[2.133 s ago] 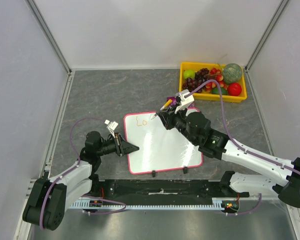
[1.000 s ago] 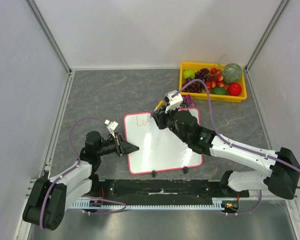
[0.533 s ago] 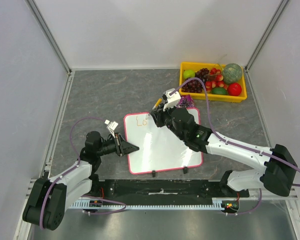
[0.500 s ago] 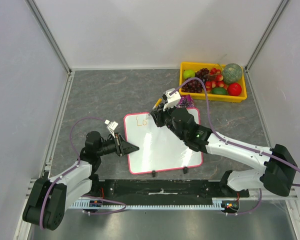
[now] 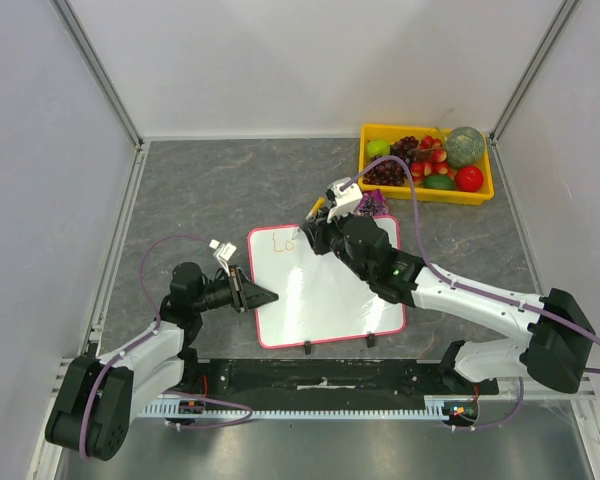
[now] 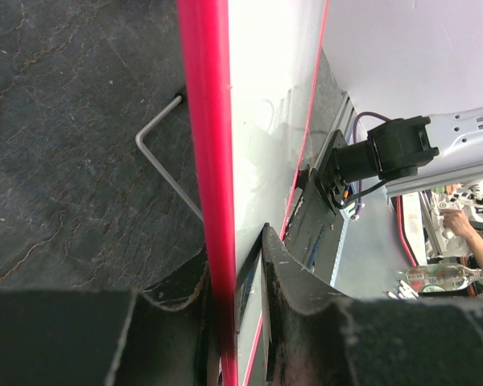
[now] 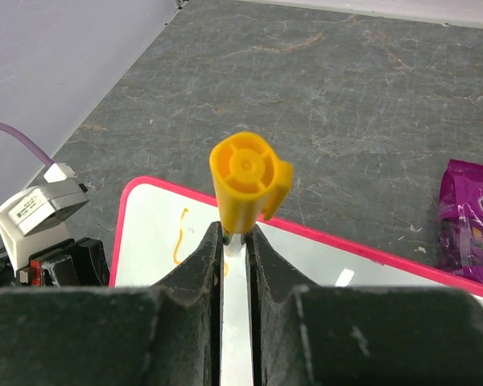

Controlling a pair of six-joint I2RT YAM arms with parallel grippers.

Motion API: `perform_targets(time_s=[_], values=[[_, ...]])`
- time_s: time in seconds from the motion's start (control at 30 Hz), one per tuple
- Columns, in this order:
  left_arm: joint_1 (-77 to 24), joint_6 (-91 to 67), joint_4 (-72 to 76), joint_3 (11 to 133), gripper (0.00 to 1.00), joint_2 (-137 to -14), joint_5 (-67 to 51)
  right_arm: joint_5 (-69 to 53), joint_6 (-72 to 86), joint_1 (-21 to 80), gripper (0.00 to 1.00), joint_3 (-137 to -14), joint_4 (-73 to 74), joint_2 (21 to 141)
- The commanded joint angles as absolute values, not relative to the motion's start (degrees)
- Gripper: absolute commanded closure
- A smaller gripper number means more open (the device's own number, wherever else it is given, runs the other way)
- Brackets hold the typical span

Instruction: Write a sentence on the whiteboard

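The whiteboard (image 5: 325,290) stood propped up mid-frame on the table (image 5: 230,180), its left edge clamped in the left pincer (image 5: 257,297). The right pincer (image 5: 318,232) was clenched on a yellow marker (image 7: 243,181) near the board's upper edge. Of the sentence (image 5: 281,240), only a letter or two showed at the board's upper left; nearly all remained.

Orange letters (image 5: 283,240) up in the top-left corner of the whiteboard (image 5: 310,300): "Lo" is all that reads from above. Print on the purple packet (image 7: 467,213) is too small to make out.
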State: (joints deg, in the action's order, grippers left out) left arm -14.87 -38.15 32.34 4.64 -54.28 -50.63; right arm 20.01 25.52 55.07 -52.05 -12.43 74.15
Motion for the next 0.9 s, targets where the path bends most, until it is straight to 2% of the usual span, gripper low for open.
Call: perform_targets(time_s=[0.0,0.87], values=[[-15.12,-35.68,31.73,4.92,0.98,-54.67,-47.9,21.53,26.28,54.76,1.0,-50.28,-13.1,72.42],[-15.2,-35.77,31.73,4.92,0.98,-54.49,-47.99,22.23,26.37,54.76,1.0,-47.2,-11.25,70.49]])
